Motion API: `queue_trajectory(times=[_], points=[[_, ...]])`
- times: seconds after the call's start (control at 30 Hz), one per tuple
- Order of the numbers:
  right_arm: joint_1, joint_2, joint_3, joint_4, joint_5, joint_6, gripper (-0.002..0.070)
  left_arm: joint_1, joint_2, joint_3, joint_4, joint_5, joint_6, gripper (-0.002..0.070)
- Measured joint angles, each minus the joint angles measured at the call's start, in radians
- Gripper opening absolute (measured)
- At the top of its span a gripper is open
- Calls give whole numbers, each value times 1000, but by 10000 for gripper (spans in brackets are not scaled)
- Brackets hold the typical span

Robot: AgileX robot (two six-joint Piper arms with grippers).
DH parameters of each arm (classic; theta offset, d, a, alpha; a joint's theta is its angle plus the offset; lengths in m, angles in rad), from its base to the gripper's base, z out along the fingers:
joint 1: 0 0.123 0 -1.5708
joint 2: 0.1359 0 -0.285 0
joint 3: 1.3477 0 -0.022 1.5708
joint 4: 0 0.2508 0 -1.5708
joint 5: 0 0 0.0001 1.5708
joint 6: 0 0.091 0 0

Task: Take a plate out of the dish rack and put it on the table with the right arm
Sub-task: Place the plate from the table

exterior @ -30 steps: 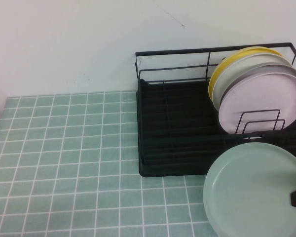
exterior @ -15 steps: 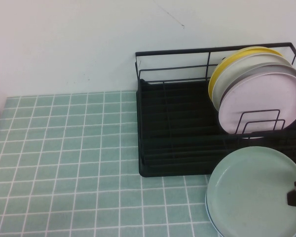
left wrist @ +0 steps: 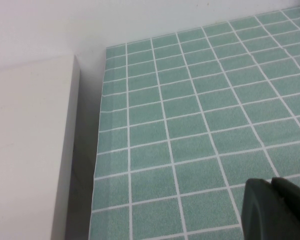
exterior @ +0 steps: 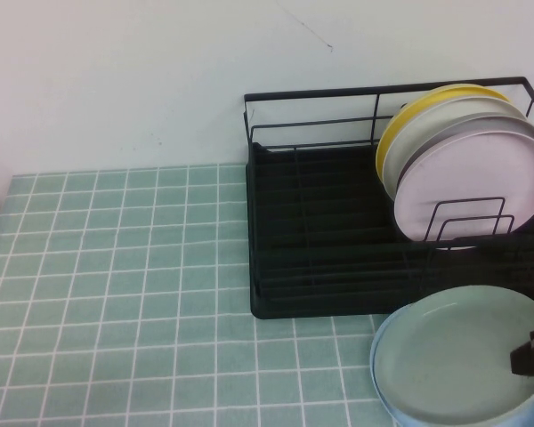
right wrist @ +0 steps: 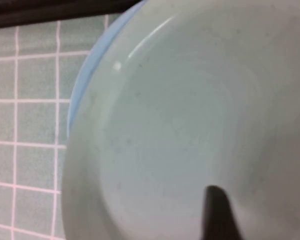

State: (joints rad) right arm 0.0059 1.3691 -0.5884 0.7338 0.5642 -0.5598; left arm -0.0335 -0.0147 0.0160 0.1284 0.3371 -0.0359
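The pale mint-green plate (exterior: 454,356) is at the front right of the table (exterior: 116,294), lying almost flat just over a light blue plate (exterior: 383,351); I cannot tell whether the two touch. My right gripper (exterior: 529,351) is opening at the mint plate's right rim, at the picture's right edge. In the right wrist view the plate (right wrist: 190,125) fills the frame, with one dark finger (right wrist: 217,215) on top of it and the other hidden below. The black dish rack (exterior: 320,240) stands behind it. My left gripper (left wrist: 272,210) is shut and hovers over bare cloth, seen only in the left wrist view.
A pink plate (exterior: 476,182), a whitish plate (exterior: 427,133) and a yellow plate (exterior: 396,133) stand in the rack's right half. A white wall is behind. A pale block (left wrist: 30,150) borders the table's left edge.
The mint-green plate has come down and tilted flatter, and the light blue plate's rim now shows under it. My right gripper has sunk a little with it.
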Motion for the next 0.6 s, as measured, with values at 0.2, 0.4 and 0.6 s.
queue_trajectory(times=[0.2,0.4,0.6], points=[[0,-26,0,-101,20,82,435,0,0,0,0,0,0,-3],[0,-139,0,-209,58,171,445,0,0,0,0,0,0,-3],[0,-311,0,-280,159,220,431,0,0,0,0,0,0,-3]])
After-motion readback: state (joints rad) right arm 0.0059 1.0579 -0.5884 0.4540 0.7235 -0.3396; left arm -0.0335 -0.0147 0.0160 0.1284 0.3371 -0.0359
